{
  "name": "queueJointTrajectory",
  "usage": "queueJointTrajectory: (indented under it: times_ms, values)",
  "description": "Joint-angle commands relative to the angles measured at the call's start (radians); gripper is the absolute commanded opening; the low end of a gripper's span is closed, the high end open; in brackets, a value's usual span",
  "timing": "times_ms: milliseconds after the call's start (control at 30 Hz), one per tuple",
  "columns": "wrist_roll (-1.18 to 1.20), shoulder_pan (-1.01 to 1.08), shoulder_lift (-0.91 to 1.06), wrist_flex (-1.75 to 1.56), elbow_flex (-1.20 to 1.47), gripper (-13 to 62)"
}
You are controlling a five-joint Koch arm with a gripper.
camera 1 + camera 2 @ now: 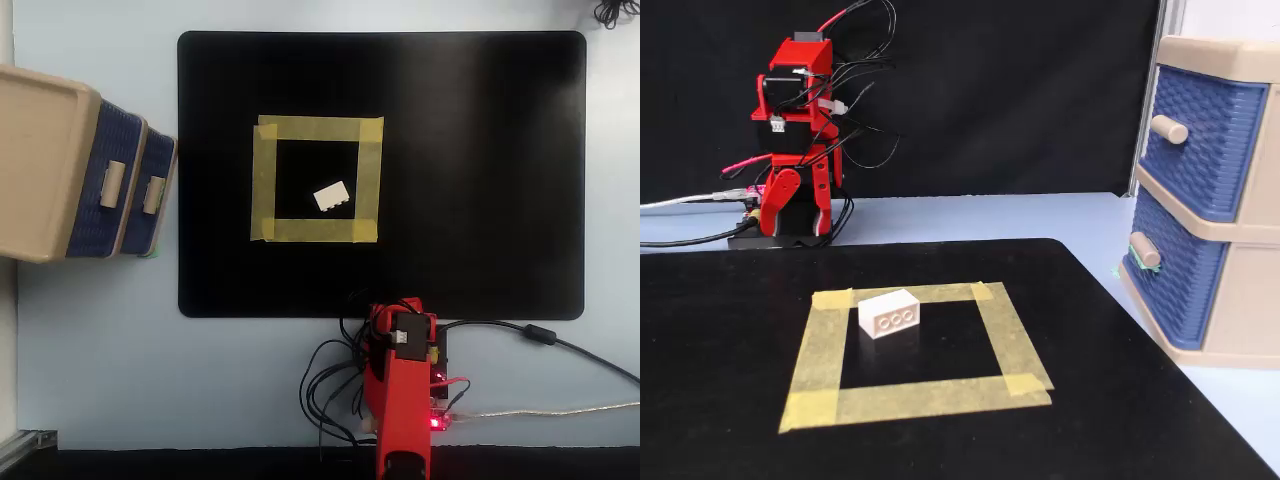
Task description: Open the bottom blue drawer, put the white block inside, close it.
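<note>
Landmark taken: the square of yellow masking tape [316, 180] stuck on the black rectangular mat [480, 170].

Overhead view, left to right: the beige plastic cabinet [40, 165] is seen well left of the tape square, off the mat's edge. The bottom blue drawer [160, 195], navy with a ribbed front and beige tab handle, is seen shut, facing the square. The small white studded block [332, 197] is found inside the square, toward its lower right corner, tilted.

The folded red arm [400, 400] is noted below the square, off the mat. The gripper [798, 205] hangs down at the arm's base in the fixed view; whether its jaws are parted cannot be told.
</note>
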Motion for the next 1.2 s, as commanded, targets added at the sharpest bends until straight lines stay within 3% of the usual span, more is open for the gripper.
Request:
queueJointTrajectory:
  times_ms: [0, 333, 533, 633, 700, 800, 867, 1000, 1167]
  values:
    - [-0.003, 0.012, 0.049, 0.072, 0.02, 34.5]
    - [-0.006, 0.009, 0.049, 0.081, 0.012, 34.4]
    - [-0.044, -0.041, 0.043, 0.087, -0.302, 33.0]
    - [-0.299, -0.265, -0.012, 0.043, -0.402, 32.3]
    - [-0.58, -0.528, -0.055, -0.063, -0.422, 32.3]
    - [-1.086, -1.003, -0.241, -0.474, -0.422, 32.6]
    - [-1.308, -1.147, -0.382, -0.813, -0.426, 32.6]
    - [-1.42, -1.147, -0.595, -1.578, -0.385, 32.6]
    - [-1.565, -1.144, -0.925, -2.23, -0.356, 32.7]
